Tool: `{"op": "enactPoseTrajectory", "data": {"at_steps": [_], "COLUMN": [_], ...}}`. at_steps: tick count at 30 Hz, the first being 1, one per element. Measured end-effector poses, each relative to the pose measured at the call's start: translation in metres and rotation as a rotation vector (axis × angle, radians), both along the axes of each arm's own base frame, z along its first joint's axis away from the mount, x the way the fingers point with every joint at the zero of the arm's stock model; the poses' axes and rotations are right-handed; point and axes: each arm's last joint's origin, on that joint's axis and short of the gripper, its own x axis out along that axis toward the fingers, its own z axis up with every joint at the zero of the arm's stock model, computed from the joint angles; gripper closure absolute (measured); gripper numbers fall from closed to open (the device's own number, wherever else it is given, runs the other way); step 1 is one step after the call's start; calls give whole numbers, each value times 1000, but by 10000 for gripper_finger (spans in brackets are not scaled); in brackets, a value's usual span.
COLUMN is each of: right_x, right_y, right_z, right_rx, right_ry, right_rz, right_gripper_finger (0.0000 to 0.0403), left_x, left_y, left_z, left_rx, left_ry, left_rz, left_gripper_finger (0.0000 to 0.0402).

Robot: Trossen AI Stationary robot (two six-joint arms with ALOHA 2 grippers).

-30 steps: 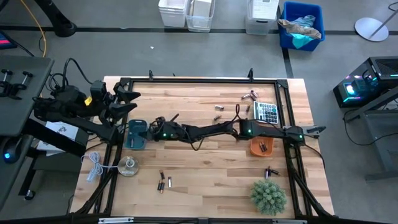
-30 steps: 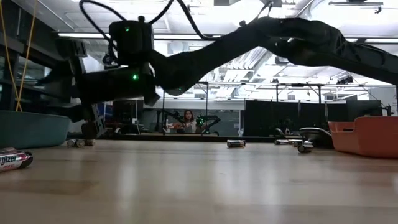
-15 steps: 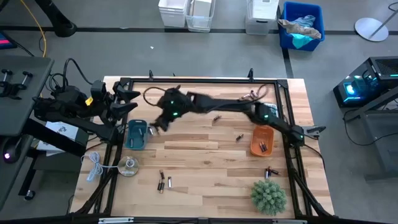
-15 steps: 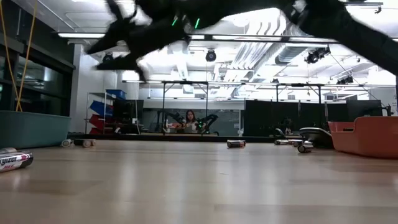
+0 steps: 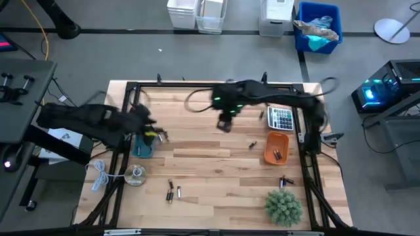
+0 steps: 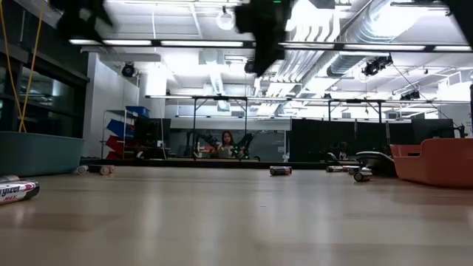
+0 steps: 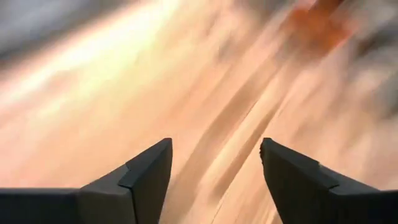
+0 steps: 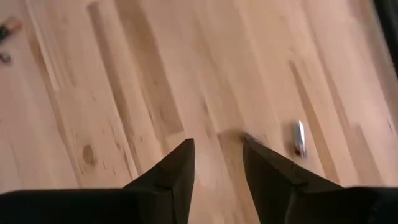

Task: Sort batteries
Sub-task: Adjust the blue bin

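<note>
**Desk:** What's nearest the table's front edge?

**Photographer:** Loose batteries [image 5: 172, 191] lie untouched there, with another pair [image 5: 286, 180] beside the potted plant [image 5: 284, 206]. Further in, one cell [image 5: 252, 145] sits alone on the wood, and a few rest in the orange tray [image 5: 270, 157].

**Desk:** And what has just changed?

**Photographer:** The arms trade places. A second ago the right arm is stretched across to the teal tray [image 5: 142, 151]. Now it has swung away to the far middle of the table, and the right gripper [image 5: 225, 126] hangs above bare boards. Its fingers have drawn in to a narrow gap and hold nothing. Two batteries lie on the wood just ahead of it.

**Desk:** The left arm?

**Photographer:** It has left its parked spot off the table's edge. The left gripper [image 5: 156, 134] now sits over the teal tray, fingers spread wide and empty.

**Desk:** What does that mean for the sort?

**Photographer:** Probably one delivery is done and the right arm is after its next cell. Most batteries are still scattered, some near the calculator [image 5: 282, 118] at the far side.
</note>
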Motion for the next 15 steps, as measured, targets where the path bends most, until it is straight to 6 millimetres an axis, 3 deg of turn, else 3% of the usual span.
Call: {"op": "enactPoseTrajectory", "data": {"at_steps": [3,8,11,15], "right_x": [-47,-106,-131,-153], "right_y": [2,22,35,50], "right_z": [-3,-33,-51,-67], "right_rx": [22,119,176,240], "right_ry": [-111,-290,-352,-373], "right_rz": [-130,-301,-348,-354], "right_gripper_finger": [300,368,396,401], "left_x": [6,20,32,48], "left_y": [2,5,9,16], "left_z": [-21,-45,-61,-80], "left_rx": [-46,-113,-141,-196], "left_ry": [256,584,717,821], "left_rz": [97,85,65,50], "left_gripper_finger": [204,284,374,394]}}
